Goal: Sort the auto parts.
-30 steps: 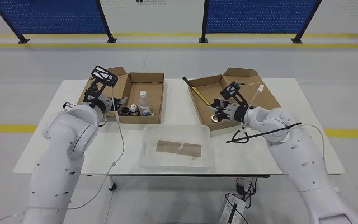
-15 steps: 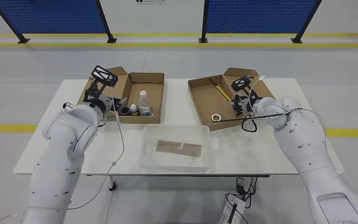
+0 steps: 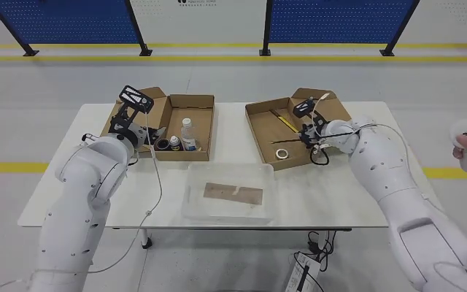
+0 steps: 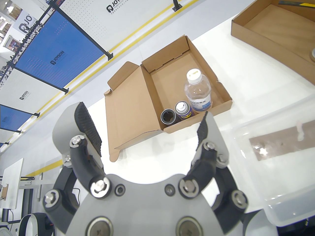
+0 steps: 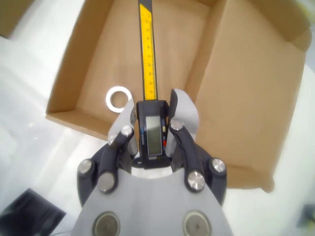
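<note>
My right gripper [image 5: 152, 99] is shut on the display head of a digital caliper [image 5: 147, 74], whose yellow scale reaches out over the right cardboard box [image 5: 172, 37]. A white ring [image 5: 118, 99] lies on that box's floor near the front wall. In the top view the right gripper [image 3: 310, 128] hangs over the right side of the box [image 3: 264, 131], with the caliper [image 3: 283, 118] and ring [image 3: 282, 153] below. My left gripper [image 4: 144, 115] is open and holds nothing, beside the left box [image 3: 201, 109].
The left box [image 4: 172, 74] holds a clear bottle [image 4: 198, 92], a spray can [image 4: 182, 108] and a black cylinder [image 4: 168, 117]. A clear plastic bin [image 3: 191, 169] with a brown strip inside sits at the table's front middle. Both box lids lie open.
My right gripper has carried the caliper from the right box's front edge, near the ring, back and to the right. The left arm has not moved.
</note>
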Tool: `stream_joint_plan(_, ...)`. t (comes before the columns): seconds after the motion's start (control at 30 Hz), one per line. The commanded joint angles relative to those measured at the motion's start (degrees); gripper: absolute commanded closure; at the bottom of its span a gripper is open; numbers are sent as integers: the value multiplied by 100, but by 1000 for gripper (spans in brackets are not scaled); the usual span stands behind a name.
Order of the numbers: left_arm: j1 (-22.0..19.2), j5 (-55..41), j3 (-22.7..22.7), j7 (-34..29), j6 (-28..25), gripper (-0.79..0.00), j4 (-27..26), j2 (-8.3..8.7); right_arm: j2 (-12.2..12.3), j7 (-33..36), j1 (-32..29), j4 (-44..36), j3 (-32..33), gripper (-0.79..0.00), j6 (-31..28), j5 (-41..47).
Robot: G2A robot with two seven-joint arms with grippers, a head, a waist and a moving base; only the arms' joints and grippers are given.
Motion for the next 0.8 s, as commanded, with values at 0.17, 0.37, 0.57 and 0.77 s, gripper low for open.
stream_joint_plan(0.17,0,0,0,0,0,-785,0,0,-279,-244,360,855,-338,0,-135,34)
stream_joint_plan(0.37,0,0,0,0,0,-785,0,0,-477,-366,570,1405,-504,0,-232,93)
stream_joint_plan(0.57,0,0,0,0,0,-785,0,0,-638,-474,725,1819,-618,-209,-277,98)
stream_joint_plan(0.77,0,0,0,0,0,-785,0,0,-748,-559,827,2095,-677,-323,-330,93)
